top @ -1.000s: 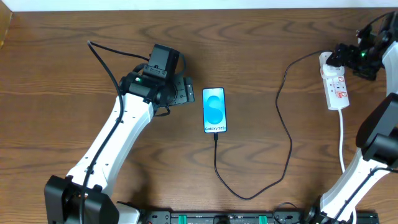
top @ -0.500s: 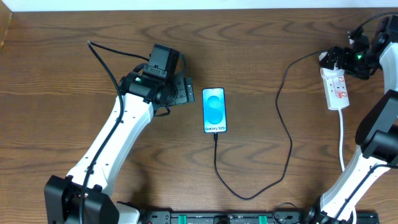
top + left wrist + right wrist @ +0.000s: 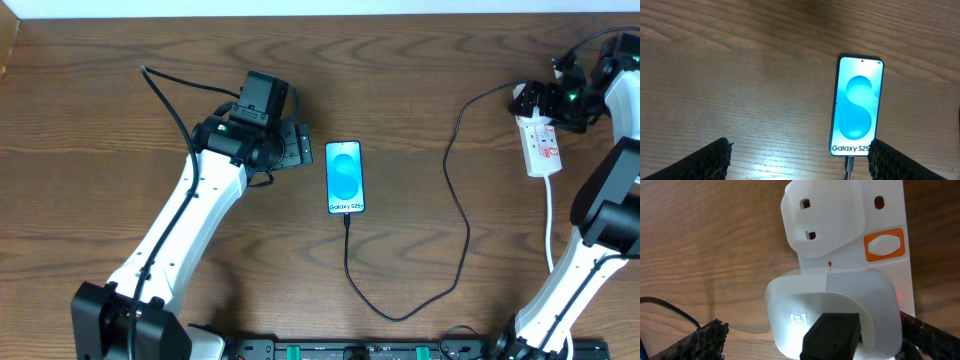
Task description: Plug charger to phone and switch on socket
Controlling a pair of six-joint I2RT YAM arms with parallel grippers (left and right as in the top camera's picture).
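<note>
The phone (image 3: 345, 177) lies face up at mid table with its blue screen lit; it also shows in the left wrist view (image 3: 856, 107). The charger's thin black cable (image 3: 462, 235) has its small tip in the phone's bottom port (image 3: 849, 162), and loops round to a white plug (image 3: 832, 312) seated in the socket strip (image 3: 541, 143). My left gripper (image 3: 291, 146) is open and empty just left of the phone. My right gripper (image 3: 548, 99) is open and straddles the white plug at the strip's far end. An orange switch (image 3: 883, 245) sits beside the neighbouring outlet.
The strip's white cord (image 3: 550, 225) runs toward the front edge at the right. A thick black robot cable (image 3: 170, 105) trails behind the left arm. The charger cable's loop reaches near the front edge (image 3: 400, 315).
My right gripper has shifted a little to the left, further over the plug end of the strip. The left arm, phone and cable have not moved.
</note>
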